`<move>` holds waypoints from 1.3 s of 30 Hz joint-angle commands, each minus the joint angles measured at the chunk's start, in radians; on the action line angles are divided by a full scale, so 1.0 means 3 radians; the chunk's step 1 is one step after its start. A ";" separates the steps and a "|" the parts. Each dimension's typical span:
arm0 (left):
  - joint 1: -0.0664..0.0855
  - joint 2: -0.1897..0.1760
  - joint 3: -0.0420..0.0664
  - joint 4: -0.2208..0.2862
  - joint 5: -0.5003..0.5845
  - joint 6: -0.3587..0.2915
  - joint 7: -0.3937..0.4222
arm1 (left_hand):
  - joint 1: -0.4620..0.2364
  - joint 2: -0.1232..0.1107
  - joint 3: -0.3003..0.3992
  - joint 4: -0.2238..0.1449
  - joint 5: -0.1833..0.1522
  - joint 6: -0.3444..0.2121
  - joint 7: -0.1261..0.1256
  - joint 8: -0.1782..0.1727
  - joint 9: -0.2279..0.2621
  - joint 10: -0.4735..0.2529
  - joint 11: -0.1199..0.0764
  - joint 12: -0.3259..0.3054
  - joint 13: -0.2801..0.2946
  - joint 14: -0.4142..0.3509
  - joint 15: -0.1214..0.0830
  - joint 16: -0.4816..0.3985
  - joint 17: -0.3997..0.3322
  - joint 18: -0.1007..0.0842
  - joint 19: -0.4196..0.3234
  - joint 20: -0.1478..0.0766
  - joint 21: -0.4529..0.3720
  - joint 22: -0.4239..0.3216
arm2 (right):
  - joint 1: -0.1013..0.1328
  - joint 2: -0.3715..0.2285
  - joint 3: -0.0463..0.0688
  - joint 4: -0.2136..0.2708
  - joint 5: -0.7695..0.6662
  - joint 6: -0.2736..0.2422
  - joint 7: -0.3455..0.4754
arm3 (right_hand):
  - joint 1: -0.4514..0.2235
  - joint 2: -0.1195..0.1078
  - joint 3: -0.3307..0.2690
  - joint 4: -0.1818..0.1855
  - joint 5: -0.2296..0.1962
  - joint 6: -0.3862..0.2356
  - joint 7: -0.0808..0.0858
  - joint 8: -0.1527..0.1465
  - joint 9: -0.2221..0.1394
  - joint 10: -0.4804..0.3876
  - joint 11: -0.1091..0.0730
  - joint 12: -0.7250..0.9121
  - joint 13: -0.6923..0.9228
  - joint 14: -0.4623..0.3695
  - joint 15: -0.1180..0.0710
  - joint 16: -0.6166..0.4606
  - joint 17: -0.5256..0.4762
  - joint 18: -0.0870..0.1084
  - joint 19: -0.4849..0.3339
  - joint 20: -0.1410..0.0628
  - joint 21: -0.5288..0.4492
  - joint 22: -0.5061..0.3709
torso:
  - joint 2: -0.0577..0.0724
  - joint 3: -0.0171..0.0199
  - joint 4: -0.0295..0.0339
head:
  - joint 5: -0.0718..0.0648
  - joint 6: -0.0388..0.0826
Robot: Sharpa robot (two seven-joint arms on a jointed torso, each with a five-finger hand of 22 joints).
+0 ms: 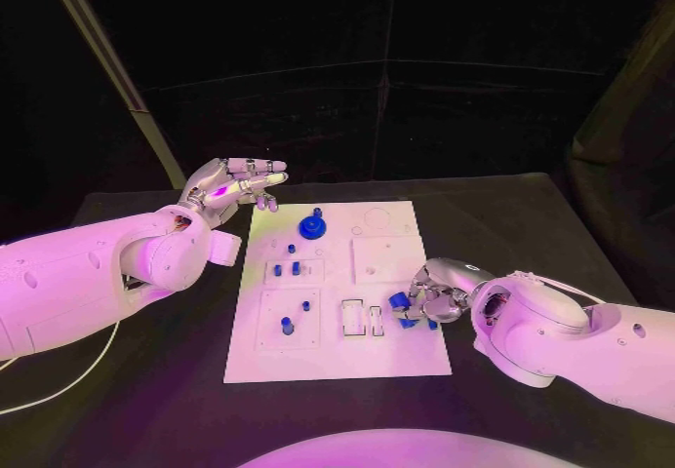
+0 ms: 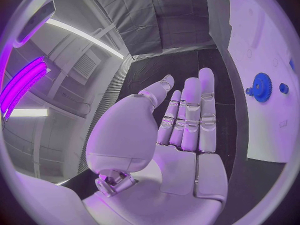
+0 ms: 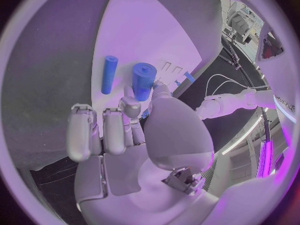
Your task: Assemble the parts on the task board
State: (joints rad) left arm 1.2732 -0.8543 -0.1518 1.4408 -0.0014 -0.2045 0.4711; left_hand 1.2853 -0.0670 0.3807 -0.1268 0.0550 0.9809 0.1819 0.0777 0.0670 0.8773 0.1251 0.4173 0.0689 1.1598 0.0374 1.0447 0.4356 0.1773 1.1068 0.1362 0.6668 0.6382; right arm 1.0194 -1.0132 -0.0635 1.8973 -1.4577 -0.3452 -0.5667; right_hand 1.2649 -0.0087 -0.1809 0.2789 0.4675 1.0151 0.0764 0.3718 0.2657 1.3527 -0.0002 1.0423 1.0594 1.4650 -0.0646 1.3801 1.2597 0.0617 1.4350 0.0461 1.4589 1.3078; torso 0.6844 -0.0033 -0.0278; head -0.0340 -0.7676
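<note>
The right hand (image 1: 426,302) pinches a blue peg (image 3: 143,81), likely to fit it into the task board (image 1: 398,363). The left hand (image 1: 232,185) waits partly open, holding nothing.

**White arms, silver hands**

Both arms wear smooth, rounded white shells, bulging at the forearm and narrowing toward the wrist. The left arm (image 1: 99,278) has a dark gap at one joint and a thin pale cable trailing beneath it. Each robot hand, left (image 1: 225,187) and right (image 1: 433,292), is silver metal, built of jointed segments with flat palm plates and rounded pale fingertips (image 2: 206,75).
</note>
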 commanded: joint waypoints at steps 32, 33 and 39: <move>-0.0006 0.0024 0.0003 0.0006 0.0008 0.0052 0.0004 | 0.0004 0.0023 -0.0021 0.0001 -0.0013 -0.0011 -0.0001 -0.0013 -0.0002 -0.0032 -0.0002 0.0010 -0.0004 -0.0021 0.0002 -0.0009 -0.0006 0.0019 -0.0021 0.0006 -0.0015 -0.0006 | 0.0008 0.0490 0.0005 -0.0084 0.0639 -0.0130 -0.0100 | -0.0131 0.0111 -0.0138 0.0035 -0.0056 0.0035 -0.0029 0.0063 0.0103 -0.0040 -0.0025 -0.0186 -0.0062 0.0160 -0.0026 -0.0052 -0.0069 -0.0025 -0.0012 -0.0015 -0.0010 0.0095 | 0.0008 -0.0002 0.0004 | 0.0057 -0.0005; -0.0006 0.0024 0.0003 0.0006 0.0008 0.0052 0.0004 | 0.0004 0.0023 -0.0021 0.0001 -0.0013 -0.0011 -0.0001 -0.0013 -0.0002 -0.0032 -0.0002 0.0010 -0.0004 -0.0021 0.0002 -0.0009 -0.0006 0.0019 -0.0021 0.0006 -0.0015 -0.0006 | 0.0008 0.0501 0.0005 -0.0092 0.0626 -0.0133 -0.0107 | -0.0137 0.0112 -0.0143 0.0035 -0.0063 0.0038 -0.0030 0.0065 0.0106 -0.0039 -0.0026 -0.0190 -0.0062 0.0160 -0.0027 -0.0053 -0.0069 -0.0025 -0.0013 -0.0016 -0.0010 0.0094 | 0.0007 -0.0003 0.0004 | 0.0057 -0.0008; -0.0006 0.0022 0.0003 0.0008 0.0008 0.0052 0.0003 | 0.0004 0.0023 -0.0021 0.0001 -0.0013 -0.0011 -0.0001 -0.0013 -0.0002 -0.0032 -0.0002 0.0010 -0.0004 -0.0021 0.0002 -0.0009 -0.0006 0.0019 -0.0021 0.0006 -0.0015 -0.0006 | 0.0008 0.0541 0.0006 -0.0117 0.0561 -0.0182 -0.0128 | -0.0281 0.0131 -0.0259 0.0033 -0.0586 0.0041 -0.0037 0.0076 0.0150 -0.0032 -0.0034 -0.0240 -0.0058 0.0158 -0.0036 -0.0071 -0.0082 -0.0023 -0.0018 -0.0028 -0.0019 0.0084 | 0.0008 -0.0003 0.0006 | 0.0063 -0.0012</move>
State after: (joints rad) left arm 1.2701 -0.8479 -0.1518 1.4411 -0.0013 -0.2008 0.4693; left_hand 1.2854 -0.0671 0.3808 -0.1269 0.0549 0.9809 0.1819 0.0777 0.0670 0.8772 0.1251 0.4173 0.0689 1.1598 0.0374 1.0447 0.4347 0.1772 1.1068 0.1362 0.6669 0.6374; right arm 1.0211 -0.8516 -0.0620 1.8621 -1.2673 -0.3976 -0.5889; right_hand 1.1826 0.0320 -0.2574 0.2885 0.2979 1.0282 0.0569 0.3951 0.3115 1.3432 -0.0018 0.9710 1.0416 1.4686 -0.0682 1.3611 1.2353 0.0618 1.4311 0.0425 1.4585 1.3075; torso 0.6870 -0.0044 -0.0260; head -0.0159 -0.7713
